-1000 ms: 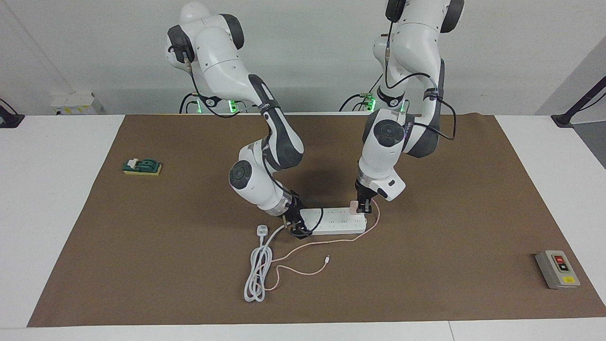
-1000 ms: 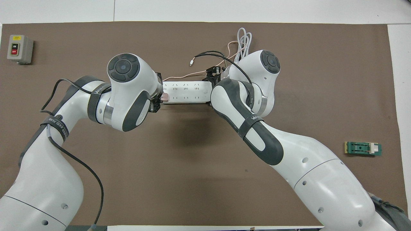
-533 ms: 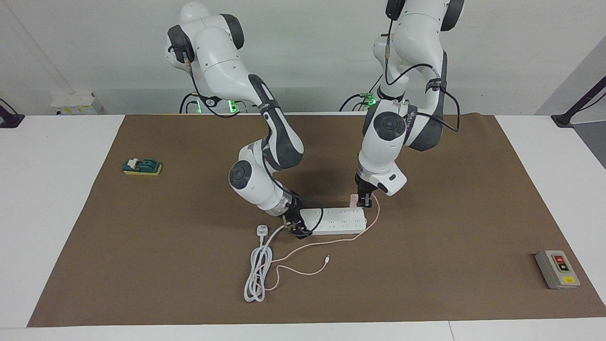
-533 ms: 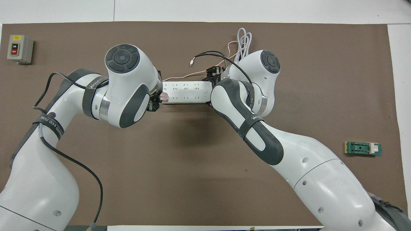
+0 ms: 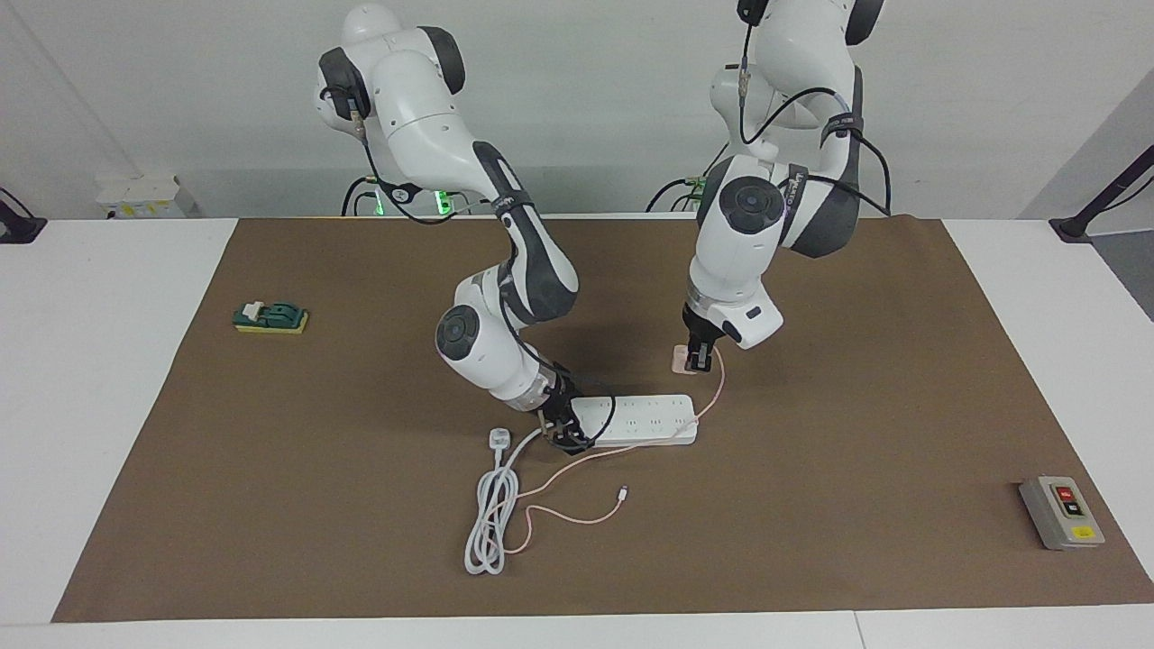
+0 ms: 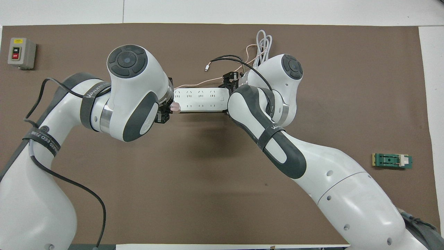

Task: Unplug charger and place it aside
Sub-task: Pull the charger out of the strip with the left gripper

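The pale-pink charger (image 5: 682,359) is gripped by the left gripper (image 5: 696,363), lifted clear above the power strip (image 5: 642,419), which is pinned at its other end by the right gripper (image 5: 566,437), fingers' state unclear.

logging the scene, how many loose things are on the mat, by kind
Charger, in the left gripper: 1
Power strip, right gripper at its end: 1
Switch box: 1
Green block: 1
Total: 4
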You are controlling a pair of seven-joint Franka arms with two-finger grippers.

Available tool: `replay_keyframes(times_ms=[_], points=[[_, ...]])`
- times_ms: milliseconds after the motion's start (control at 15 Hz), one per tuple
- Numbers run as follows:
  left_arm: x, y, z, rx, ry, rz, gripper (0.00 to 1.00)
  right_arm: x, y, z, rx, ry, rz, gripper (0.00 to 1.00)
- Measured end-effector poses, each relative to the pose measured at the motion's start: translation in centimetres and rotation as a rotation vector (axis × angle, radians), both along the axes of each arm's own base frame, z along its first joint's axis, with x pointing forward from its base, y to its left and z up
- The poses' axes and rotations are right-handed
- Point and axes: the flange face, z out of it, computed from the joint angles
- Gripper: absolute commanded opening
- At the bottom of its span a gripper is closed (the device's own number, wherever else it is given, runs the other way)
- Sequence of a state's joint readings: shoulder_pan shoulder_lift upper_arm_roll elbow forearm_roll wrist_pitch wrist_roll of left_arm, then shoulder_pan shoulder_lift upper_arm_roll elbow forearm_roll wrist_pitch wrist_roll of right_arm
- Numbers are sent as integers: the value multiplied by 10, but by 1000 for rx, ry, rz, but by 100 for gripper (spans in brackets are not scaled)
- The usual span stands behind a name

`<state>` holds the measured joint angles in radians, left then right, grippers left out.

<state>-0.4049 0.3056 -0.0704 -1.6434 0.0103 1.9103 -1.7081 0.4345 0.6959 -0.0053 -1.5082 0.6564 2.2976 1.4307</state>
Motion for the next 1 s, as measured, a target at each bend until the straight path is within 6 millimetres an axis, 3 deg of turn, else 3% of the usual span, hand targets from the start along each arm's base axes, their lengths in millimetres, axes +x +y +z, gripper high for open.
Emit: replay_keyframes(times_ms=[200,333,600,1000], points=[[1,8,25,2,8,-108,0,0,-2,-1,14,3,-2,80],[5,19,41,3,18,-186,0,0,-2,-1,18,3,-1,100],[8,48,77,-14,14,-330,0,1,-2,-3,17,-5,4,100],[0,113,128,-35,19,-553,0,1,-2,-3,19,-3,8,100]])
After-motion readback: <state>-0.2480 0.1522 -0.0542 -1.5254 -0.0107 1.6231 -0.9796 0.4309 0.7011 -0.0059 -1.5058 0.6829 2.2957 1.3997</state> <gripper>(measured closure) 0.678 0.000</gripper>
